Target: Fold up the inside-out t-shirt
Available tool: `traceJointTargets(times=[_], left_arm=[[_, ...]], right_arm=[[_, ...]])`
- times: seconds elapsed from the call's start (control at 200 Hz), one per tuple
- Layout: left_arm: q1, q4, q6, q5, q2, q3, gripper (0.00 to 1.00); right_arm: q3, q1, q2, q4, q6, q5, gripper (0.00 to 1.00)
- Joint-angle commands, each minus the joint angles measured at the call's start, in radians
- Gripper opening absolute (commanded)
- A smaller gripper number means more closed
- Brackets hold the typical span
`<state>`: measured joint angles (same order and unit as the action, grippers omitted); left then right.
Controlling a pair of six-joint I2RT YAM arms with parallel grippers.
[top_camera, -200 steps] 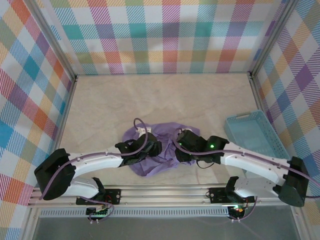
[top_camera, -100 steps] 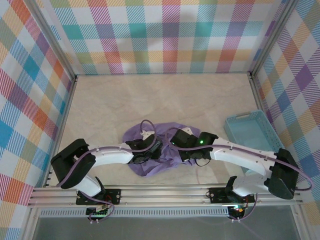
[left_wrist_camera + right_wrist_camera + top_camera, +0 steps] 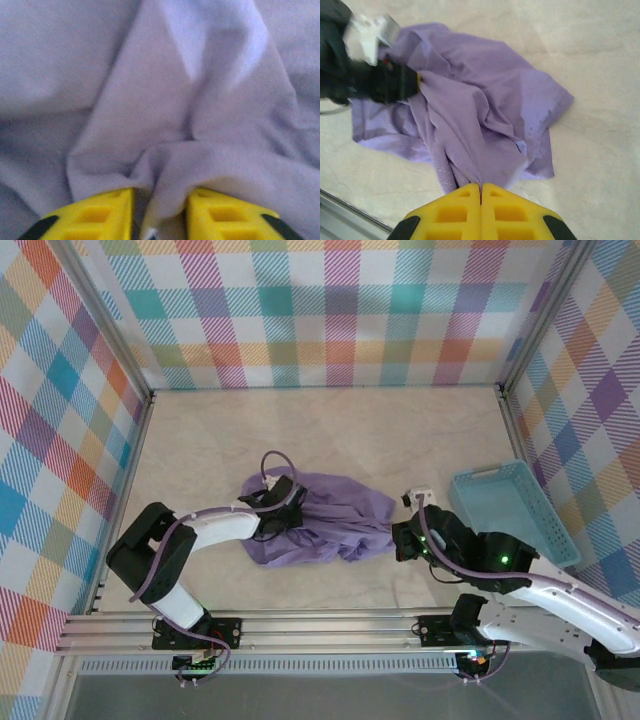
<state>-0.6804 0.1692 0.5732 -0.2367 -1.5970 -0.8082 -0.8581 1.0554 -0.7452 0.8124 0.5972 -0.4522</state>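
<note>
- Roughly at the middle of the pale, marble-patterned tabletop [image 3: 330, 430], a little toward 6 o'clock in the top view, lies the plain lavender-purple t-shirt [image 3: 325, 530] of thin, soft fabric.
- It is crumpled, not flat: long creases run across it from 9 o'clock to 3 o'clock, and the cloth narrows to a point at its 3 o'clock end.
- At the t-shirt's 10 o'clock edge sits the left gripper [image 3: 285, 510]. In the left wrist view its yellow fingers [image 3: 100, 215] are parted around a raised fold of the t-shirt [image 3: 150, 100].
- At the 3 o'clock tip sits the right gripper [image 3: 398, 540]. In the right wrist view its yellow fingers [image 3: 455, 212] are pressed together, pinching gathered pleats of the t-shirt [image 3: 480, 115], with a stitched hem showing at the cloth's 3 o'clock side.
- A light blue rectangular plastic basket [image 3: 515, 515] stands at 3 o'clock of the t-shirt, apart from it.
</note>
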Motion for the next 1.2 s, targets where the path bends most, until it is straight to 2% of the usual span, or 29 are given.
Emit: traceJointTargets(times=[0.0, 0.08, 0.11, 0.18, 0.27, 0.395, 0.495, 0.59, 0.74, 0.83, 0.965, 1.005, 1.075, 1.195], left_arm=[[-0.019, 0.133, -0.075, -0.024, 0.085, -0.058, 0.40], [-0.098, 0.181, -0.070, -0.029, 0.132, -0.087, 0.46], [-0.136, 0.191, -0.064, -0.038, 0.144, -0.096, 0.48], [-0.222, 0.213, -0.039, -0.047, 0.153, -0.110, 0.51], [-0.305, 0.206, -0.004, -0.042, 0.138, -0.111, 0.52], [-0.392, 0.175, 0.023, -0.041, 0.089, -0.114, 0.52], [-0.428, 0.132, 0.048, -0.029, 0.064, -0.107, 0.52], [-0.430, 0.117, 0.094, -0.047, 0.068, -0.079, 0.50], [-0.419, 0.014, 0.187, -0.131, 0.191, 0.049, 0.53], [-0.395, -0.018, 0.219, -0.127, 0.261, 0.118, 0.55], [-0.377, -0.028, 0.221, -0.096, 0.287, 0.158, 0.56], [-0.377, -0.041, 0.216, -0.080, 0.287, 0.163, 0.56], [-0.378, -0.081, 0.202, -0.043, 0.281, 0.174, 0.57], [-0.395, -0.107, 0.170, -0.014, 0.244, 0.152, 0.57]], right_arm=[[0.090, 0.004, -0.034, -0.066, 0.055, 0.034, 0.00], [0.153, 0.005, -0.061, -0.109, 0.106, 0.052, 0.00], [0.169, 0.005, -0.067, -0.110, 0.132, 0.049, 0.06], [0.202, 0.003, -0.089, -0.081, 0.203, 0.032, 0.29], [0.194, 0.004, -0.114, -0.012, 0.232, 0.006, 0.38], [0.126, 0.003, -0.159, 0.036, 0.152, 0.027, 0.45], [0.097, 0.006, -0.214, 0.002, 0.075, 0.111, 0.52], [0.121, 0.023, -0.273, -0.101, 0.045, 0.191, 0.59], [0.154, 0.028, -0.360, -0.283, 0.037, 0.284, 0.66], [0.133, 0.028, -0.437, -0.301, 0.042, 0.240, 0.64], [0.093, 0.001, -0.543, -0.245, 0.090, 0.124, 0.52], [0.098, -0.015, -0.547, -0.249, 0.098, 0.119, 0.45], [0.117, -0.030, -0.518, -0.276, 0.093, 0.131, 0.27], [0.122, -0.044, -0.425, -0.269, 0.078, 0.144, 0.07]])
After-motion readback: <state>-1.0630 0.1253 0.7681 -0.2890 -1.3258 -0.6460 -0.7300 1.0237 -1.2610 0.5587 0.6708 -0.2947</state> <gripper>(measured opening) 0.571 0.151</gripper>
